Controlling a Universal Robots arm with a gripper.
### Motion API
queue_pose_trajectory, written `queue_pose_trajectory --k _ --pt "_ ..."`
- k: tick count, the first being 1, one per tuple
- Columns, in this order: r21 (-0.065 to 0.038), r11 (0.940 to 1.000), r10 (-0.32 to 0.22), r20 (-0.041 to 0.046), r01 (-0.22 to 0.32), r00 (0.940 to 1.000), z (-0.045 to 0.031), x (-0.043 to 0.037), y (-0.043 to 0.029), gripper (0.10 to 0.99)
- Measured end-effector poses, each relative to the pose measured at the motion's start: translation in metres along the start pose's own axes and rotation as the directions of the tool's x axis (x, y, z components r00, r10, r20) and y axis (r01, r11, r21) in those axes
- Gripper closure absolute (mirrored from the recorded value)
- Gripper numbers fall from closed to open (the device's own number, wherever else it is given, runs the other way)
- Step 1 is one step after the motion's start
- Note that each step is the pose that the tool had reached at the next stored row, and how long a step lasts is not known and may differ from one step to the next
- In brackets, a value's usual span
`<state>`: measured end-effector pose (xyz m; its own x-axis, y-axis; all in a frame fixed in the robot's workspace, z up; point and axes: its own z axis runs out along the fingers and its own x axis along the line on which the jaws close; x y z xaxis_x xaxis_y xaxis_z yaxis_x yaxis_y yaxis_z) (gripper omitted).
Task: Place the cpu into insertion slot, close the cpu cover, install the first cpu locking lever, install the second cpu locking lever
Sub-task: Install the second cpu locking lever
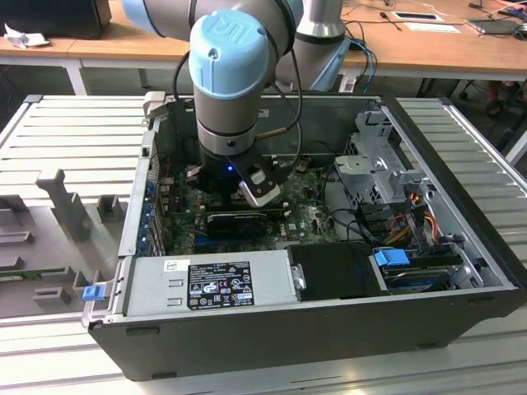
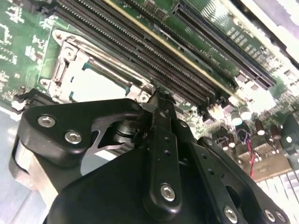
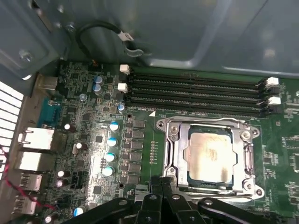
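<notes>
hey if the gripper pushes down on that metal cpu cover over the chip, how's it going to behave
The cpu cover looks like a thin metal frame lying flat around the cpu, so it would probably flex slightly rather than stay rigid. Its smooth, shiny surface may let the gripper slide. It seems light.

You see the cpu, pale silvery-beige and square, lying flat in the insertion slot at the lower right of the first wrist view. The cpu cover, a thin silvery frame, lies closed around it.
</notes>
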<state>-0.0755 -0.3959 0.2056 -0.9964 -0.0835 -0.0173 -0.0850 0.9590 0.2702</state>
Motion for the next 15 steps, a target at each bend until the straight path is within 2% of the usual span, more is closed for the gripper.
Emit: queue_pose_trajectory --k 4,11,15 --pt "0.0 1.0 0.0 -0.0009 0.0 1.0 -0.007 -0.0001 0.0021 0.98" --pt "0.0 1.0 0.001 -0.0027 -0.001 1.0 -0.0259 -0.0005 0.0074 0.98" --pt "0.0 1.0 0.001 -0.0032 -0.001 1.0 -0.0311 -0.0006 0.009 0.98"
